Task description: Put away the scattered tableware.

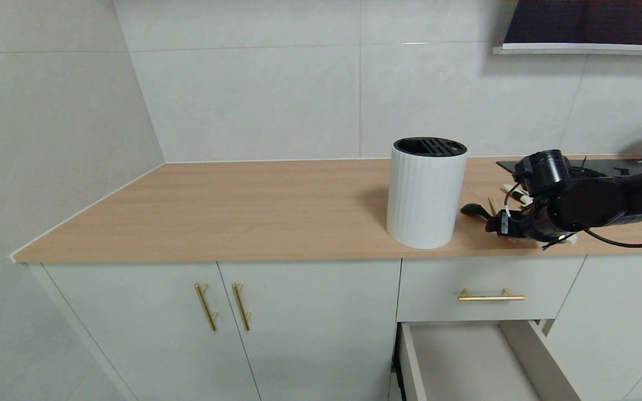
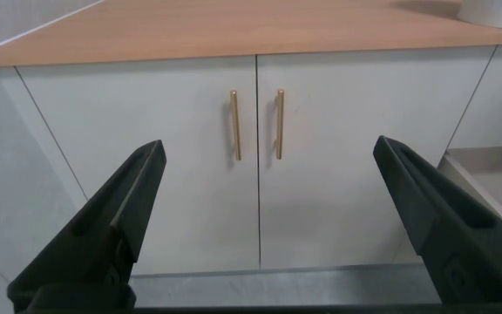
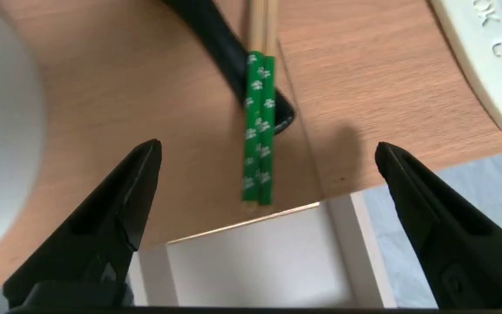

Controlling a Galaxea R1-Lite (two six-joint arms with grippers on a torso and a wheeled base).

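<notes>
A pair of wooden chopsticks with green patterned ends (image 3: pixel 259 131) lies on the wooden counter (image 1: pixel 254 206), across a black spoon (image 3: pixel 220 48) (image 1: pixel 473 210). My right gripper (image 3: pixel 267 153) (image 1: pixel 500 224) hovers just above them, open, one finger on each side of the green ends. A white ribbed utensil holder with a black slotted top (image 1: pixel 426 192) stands upright just left of the gripper. A white-handled utensil (image 3: pixel 485 61) (image 1: pixel 513 192) lies on the far side of the chopsticks. My left gripper (image 2: pixel 266 148) is open and holds nothing, low in front of the cabinet doors (image 2: pixel 255 174).
A drawer (image 1: pixel 466 356) stands pulled open below the counter, under the right gripper. A black cooktop (image 1: pixel 577 165) lies at the back right, with a range hood (image 1: pixel 583 28) above it. The counter's front edge runs right by the chopstick ends.
</notes>
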